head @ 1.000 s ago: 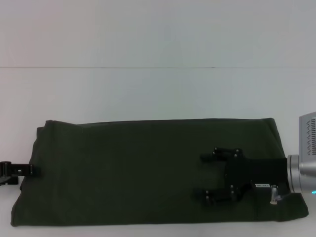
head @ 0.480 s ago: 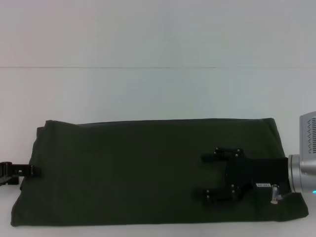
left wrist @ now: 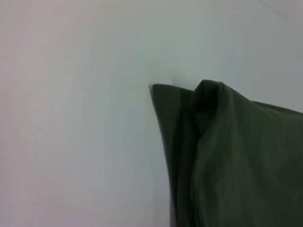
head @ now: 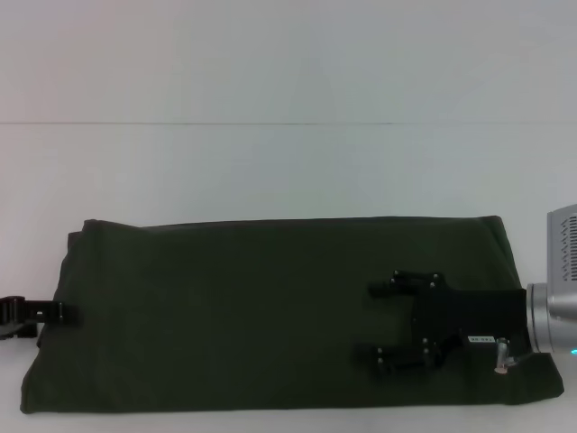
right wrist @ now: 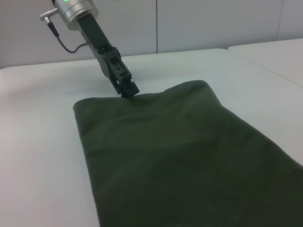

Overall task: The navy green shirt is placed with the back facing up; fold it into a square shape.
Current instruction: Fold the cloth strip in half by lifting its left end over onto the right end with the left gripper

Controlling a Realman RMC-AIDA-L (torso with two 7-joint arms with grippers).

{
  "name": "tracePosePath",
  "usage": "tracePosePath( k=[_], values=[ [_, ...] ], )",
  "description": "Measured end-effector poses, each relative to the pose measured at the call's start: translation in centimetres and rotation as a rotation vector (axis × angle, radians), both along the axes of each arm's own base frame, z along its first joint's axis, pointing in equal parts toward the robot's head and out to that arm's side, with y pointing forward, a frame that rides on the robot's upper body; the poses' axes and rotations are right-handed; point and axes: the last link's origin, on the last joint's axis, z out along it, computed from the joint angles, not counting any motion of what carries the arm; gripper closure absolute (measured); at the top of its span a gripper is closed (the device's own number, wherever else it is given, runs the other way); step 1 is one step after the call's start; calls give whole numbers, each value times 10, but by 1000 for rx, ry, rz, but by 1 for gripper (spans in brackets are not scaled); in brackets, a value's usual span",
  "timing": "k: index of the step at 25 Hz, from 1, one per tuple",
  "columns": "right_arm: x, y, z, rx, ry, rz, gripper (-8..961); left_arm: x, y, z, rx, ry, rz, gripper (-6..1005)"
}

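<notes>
Folded navy green shirt (head: 270,307) on white table (head: 270,171), left end effector (head: 56,312) at its edge

The table (head: 270,171) in front of me is plain white, with a thin seam line running straight across it well beyond the navy green shirt (head: 270,307). The shirt is all that lies directly on it, folded into one long flat band that stretches from my left side to my right along the near edge. Bare white tabletop shows past the shirt's far edge and off both of its ends.
</notes>
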Motion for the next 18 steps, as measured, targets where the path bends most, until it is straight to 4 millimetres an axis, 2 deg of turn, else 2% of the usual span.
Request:
tracePosePath(
  k=[18],
  values=[
    [0, -1, -1, -6, -2, 2, 34, 26, 9, -34, -55, -73, -38, 88]
  ],
)
